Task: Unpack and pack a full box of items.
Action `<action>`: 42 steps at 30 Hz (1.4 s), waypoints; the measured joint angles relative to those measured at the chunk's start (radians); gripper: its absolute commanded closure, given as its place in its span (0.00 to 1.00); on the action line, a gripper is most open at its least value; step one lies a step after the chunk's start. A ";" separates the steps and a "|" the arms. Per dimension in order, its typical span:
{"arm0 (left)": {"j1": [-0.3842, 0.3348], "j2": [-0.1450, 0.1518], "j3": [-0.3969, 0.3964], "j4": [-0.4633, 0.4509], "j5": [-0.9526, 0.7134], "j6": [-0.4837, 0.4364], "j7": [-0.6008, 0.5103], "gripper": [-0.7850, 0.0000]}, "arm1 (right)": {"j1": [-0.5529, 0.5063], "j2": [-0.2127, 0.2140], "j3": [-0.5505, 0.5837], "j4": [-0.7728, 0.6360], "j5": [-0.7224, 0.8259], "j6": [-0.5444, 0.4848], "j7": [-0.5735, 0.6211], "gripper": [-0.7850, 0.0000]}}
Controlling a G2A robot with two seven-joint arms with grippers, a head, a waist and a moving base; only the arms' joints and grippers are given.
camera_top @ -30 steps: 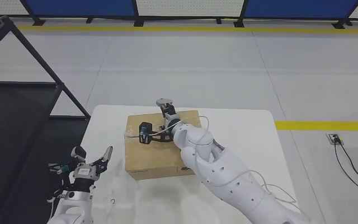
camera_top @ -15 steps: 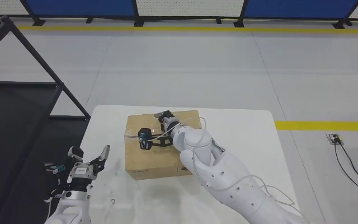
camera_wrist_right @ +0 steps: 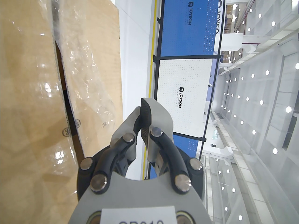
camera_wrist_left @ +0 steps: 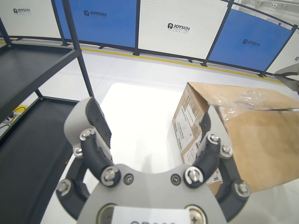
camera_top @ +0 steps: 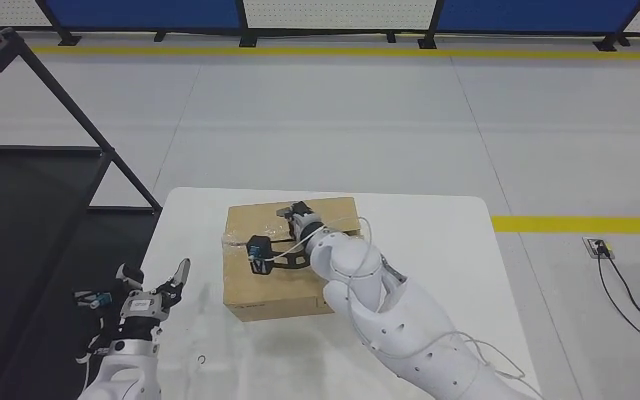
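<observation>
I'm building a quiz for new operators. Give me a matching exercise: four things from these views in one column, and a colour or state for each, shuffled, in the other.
Things:
1. box
2. left gripper
3. right gripper
4. rack

Colour or state:
A. shut
B. black
C. open
D. brown

Pairs: 1-D, 2-C, 3-A, 4-B

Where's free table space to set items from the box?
Widest bare patch: the table right of the box, out to the right edge. A narrower strip lies left of the box, but the left tool hangs open at its near end. The box top is crowded: the right tool is over it.
</observation>
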 measured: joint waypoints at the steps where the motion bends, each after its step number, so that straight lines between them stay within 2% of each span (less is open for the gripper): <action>1: 0.002 0.000 -0.001 -0.001 0.000 -0.001 0.001 0.00 | -0.001 0.001 0.006 -0.004 0.001 -0.018 -0.001 0.66; 2: 0.003 0.000 -0.001 -0.002 0.000 -0.001 0.001 0.00 | -0.001 0.002 0.012 -0.007 0.004 -0.039 -0.004 0.59; 6: 0.006 0.000 0.000 -0.003 0.000 -0.003 0.003 0.00 | 0.004 0.008 0.040 -0.010 0.012 -0.137 -0.008 0.55; 12: 0.005 0.000 0.007 -0.001 0.003 -0.006 0.007 0.00 | 0.011 0.007 0.053 -0.002 0.017 -0.184 -0.026 0.59; 17: 0.004 0.001 0.007 0.000 0.001 -0.009 0.008 0.00 | 0.017 0.002 0.047 0.025 0.014 -0.186 -0.040 0.64; 29: 0.008 0.002 -0.001 -0.001 -0.004 -0.008 0.009 0.00 | 0.050 -0.020 0.020 0.102 0.024 -0.180 -0.047 0.63; 37: 0.010 0.003 -0.006 0.001 -0.010 -0.010 0.014 0.00 | 0.088 -0.046 -0.006 0.188 0.031 -0.143 -0.031 0.66; 39: 0.012 0.003 -0.010 0.003 -0.013 -0.010 0.015 0.00 | 0.100 -0.054 -0.013 0.212 0.037 -0.131 -0.024 0.68; 42: 0.014 0.003 -0.014 0.005 -0.018 -0.010 0.016 0.00 | 0.113 -0.064 -0.020 0.237 0.042 -0.117 -0.019 1.00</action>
